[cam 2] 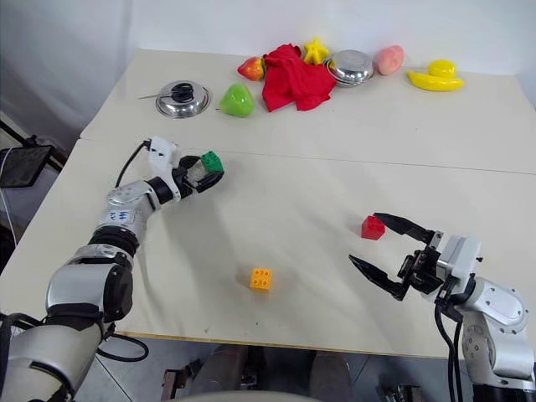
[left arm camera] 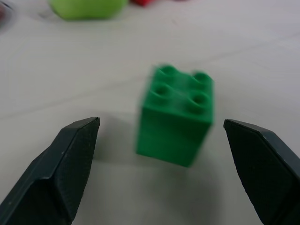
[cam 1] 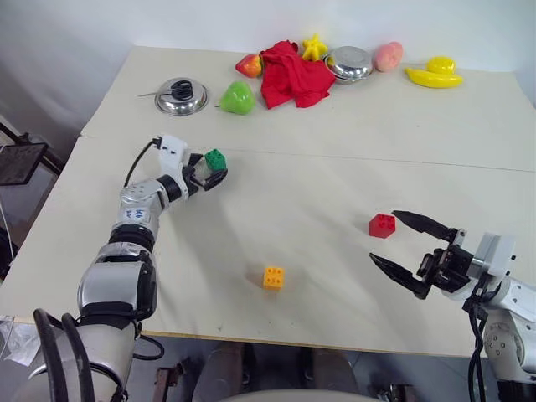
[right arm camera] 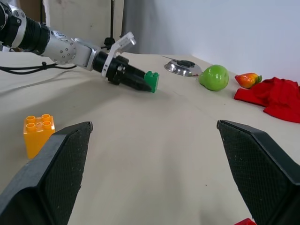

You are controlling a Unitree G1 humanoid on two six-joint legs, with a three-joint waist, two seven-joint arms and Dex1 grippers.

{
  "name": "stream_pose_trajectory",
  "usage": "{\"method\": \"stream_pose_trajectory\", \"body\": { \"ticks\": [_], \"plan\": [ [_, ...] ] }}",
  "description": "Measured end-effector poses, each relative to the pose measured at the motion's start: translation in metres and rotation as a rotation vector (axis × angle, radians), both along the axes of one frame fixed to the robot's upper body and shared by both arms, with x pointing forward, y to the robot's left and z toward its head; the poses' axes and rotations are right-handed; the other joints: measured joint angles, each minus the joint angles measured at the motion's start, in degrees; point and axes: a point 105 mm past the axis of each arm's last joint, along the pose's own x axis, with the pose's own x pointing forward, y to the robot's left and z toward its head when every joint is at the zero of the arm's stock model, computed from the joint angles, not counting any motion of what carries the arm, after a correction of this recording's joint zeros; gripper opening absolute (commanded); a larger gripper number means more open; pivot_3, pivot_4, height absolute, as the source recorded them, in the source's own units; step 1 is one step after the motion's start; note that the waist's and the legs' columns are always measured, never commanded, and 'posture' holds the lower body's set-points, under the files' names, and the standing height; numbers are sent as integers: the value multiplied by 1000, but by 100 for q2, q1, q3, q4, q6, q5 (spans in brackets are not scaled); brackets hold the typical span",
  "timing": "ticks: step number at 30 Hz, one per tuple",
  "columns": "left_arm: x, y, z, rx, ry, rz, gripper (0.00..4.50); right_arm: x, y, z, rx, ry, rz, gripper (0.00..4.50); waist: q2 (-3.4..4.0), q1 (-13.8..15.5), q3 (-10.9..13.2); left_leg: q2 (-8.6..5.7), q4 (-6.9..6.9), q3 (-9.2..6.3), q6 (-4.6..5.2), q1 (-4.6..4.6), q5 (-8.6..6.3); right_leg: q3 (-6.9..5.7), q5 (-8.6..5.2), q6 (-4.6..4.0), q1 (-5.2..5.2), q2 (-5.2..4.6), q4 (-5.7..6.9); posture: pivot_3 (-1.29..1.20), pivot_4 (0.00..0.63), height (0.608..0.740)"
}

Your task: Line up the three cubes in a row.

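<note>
Three cubes (cam 1: pixel 215 158) (cam 1: pixel 273 277) (cam 1: pixel 382 224) well apart on open table (cam 1: pixel 335 167), clear of edges.

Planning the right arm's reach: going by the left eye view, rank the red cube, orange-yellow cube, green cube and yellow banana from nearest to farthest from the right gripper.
From the right gripper:
1. Red cube, just beside its upper finger.
2. Orange-yellow cube, toward the table's near edge, mid-table.
3. Yellow banana, at the far edge.
4. Green cube, across the table between the left gripper's open fingers.

The last two are fairly close.

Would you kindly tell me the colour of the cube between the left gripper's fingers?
Green cube; clearest in the left wrist view.
</note>
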Motion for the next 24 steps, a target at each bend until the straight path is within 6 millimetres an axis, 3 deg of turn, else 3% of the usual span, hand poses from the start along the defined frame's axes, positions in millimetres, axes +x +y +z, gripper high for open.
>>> {"method": "stream_pose_trajectory", "body": {
  "ticks": [1, 4, 12, 16, 18, 24],
  "plan": [
    [1, -2, 1, 2, -1, -3, 4500, 0, 1, 1, 0, -5, 1, 4455, 0, 0, 0, 0, 0, 0, 0, 0, 0, 0, 0, 0, 0, 0, 0, 0, 150, 740],
    [3, -4, 2, 9, -2, 4, 3918, 0, 1, 2, 3, -8, -7, 4500, -2, -2, 0, 0, 0, 0, 0, 0, 0, 0, 0, 0, 0, 0, 0, 0, 150, 740],
    [1, -6, 1, 25, 2, -32, 1495, -3, 0, -5, 7, 18, -30, 4500, -1, -5, 0, 0, 0, 1, 1, 0, 0, 0, 0, 0, -2, 0, 1, 0, 150, 740],
    [-9, -18, 5, 37, -11, -179, 1499, -6, -5, -5, -13, 24, -43, 4500, -2, 2, 0, -1, 0, 2, 1, -3, 0, 0, 0, 0, -3, 0, 0, 0, 150, 740],
    [-19, -36, 11, 82, -43, -346, 1499, -8, -10, -4, -34, 34, -58, 4500, -2, 25, 0, -2, 1, 0, 1, -5, 1, -1, 0, 0, -2, 0, 0, 0, 150, 740],
    [-61, -128, 21, 133, -119, -854, 1499, -22, -33, -3, -99, 77, -107, 4500, -5, 57, 0, -19, 3, 2, 6, -11, 0, -1, 3, 6, -1, -2, -11, 0, 150, 740]
  ]
}}
